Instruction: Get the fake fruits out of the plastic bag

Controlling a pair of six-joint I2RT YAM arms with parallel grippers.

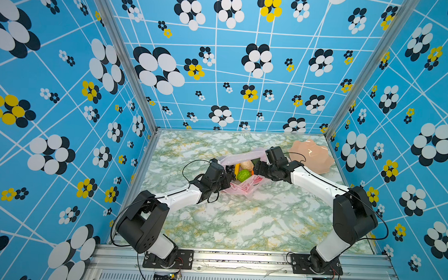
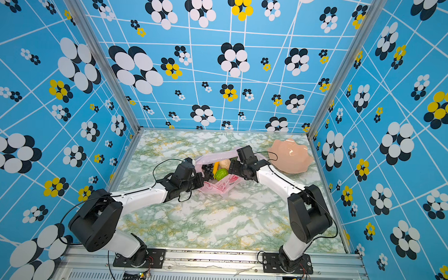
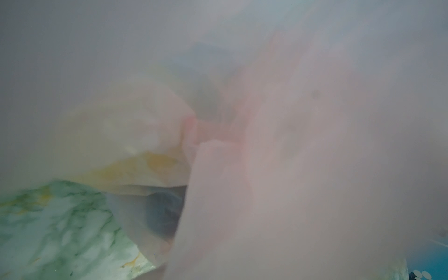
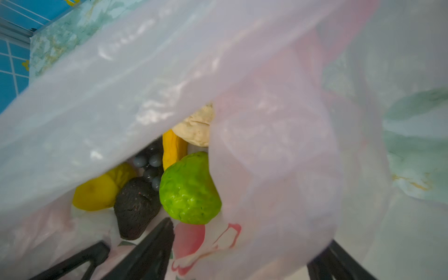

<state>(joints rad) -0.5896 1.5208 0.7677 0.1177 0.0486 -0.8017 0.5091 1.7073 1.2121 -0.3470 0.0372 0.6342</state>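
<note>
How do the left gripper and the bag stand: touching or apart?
Touching. Both top views show the left gripper shut on the bag at its rim.

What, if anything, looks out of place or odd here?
Nothing is spilled or damaged. One oddity: the left wrist view is a pink blur, film of the plastic bag lying across it. The fake fruits in sight lie inside the bag.

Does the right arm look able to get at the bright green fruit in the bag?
Probably yes. The right gripper stands open at the mouth of the plastic bag, and the green fruit lies uncovered just ahead of it. A loose fold of film hangs beside it and might snag.
</note>
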